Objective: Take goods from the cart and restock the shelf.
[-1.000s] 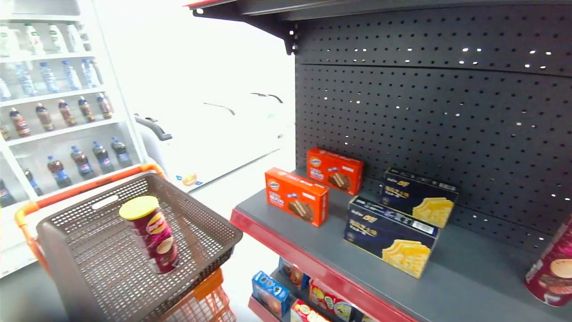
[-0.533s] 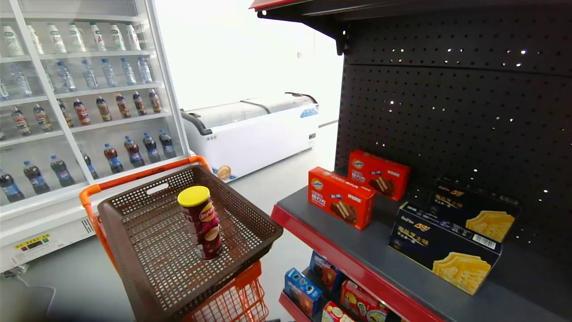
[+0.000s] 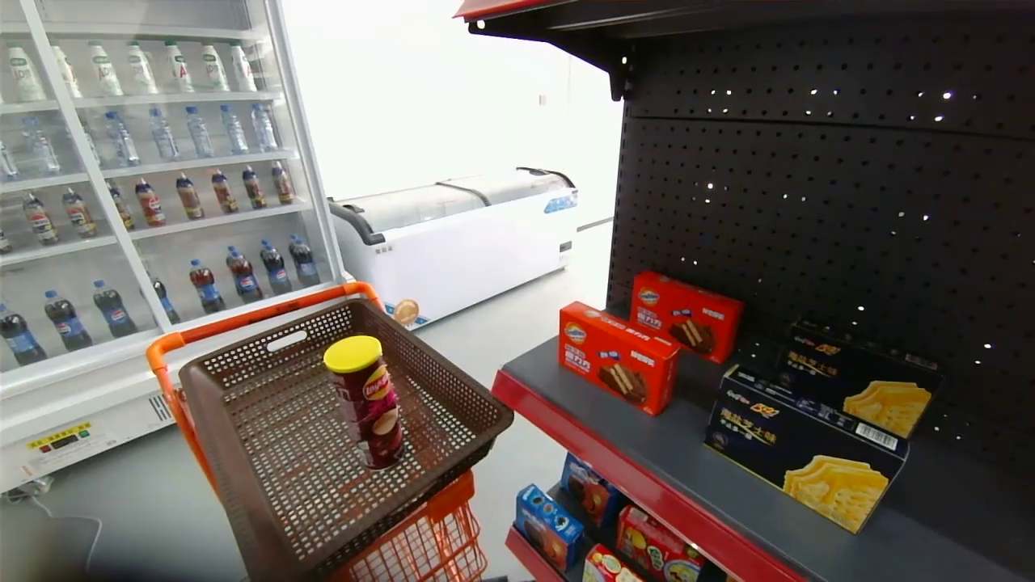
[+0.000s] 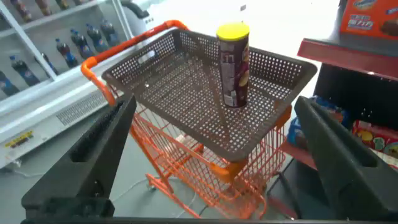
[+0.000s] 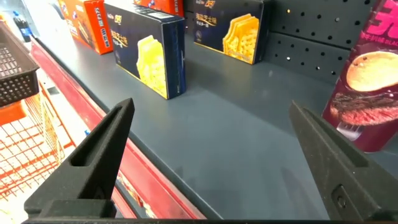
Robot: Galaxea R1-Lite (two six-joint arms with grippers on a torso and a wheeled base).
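My head camera swung left; the things stayed put. The tall dark-red chip can with a yellow lid stands in the middle of the brown plastic basket. My left tool is wide, facing it. My right tool is wide over the grey shelf, near another red can.

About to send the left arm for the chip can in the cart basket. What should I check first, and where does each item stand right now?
1. chip can upright in the basket: ok.
2. chip can apart from the basket walls: ok.
3. left gripper open and empty: ok.
4. left gripper around the chip can: not ok, the can is farther off.
5. right gripper open and empty, over the shelf: ok.
6. Bare shelf space between the blue box and the shelved can: ok.
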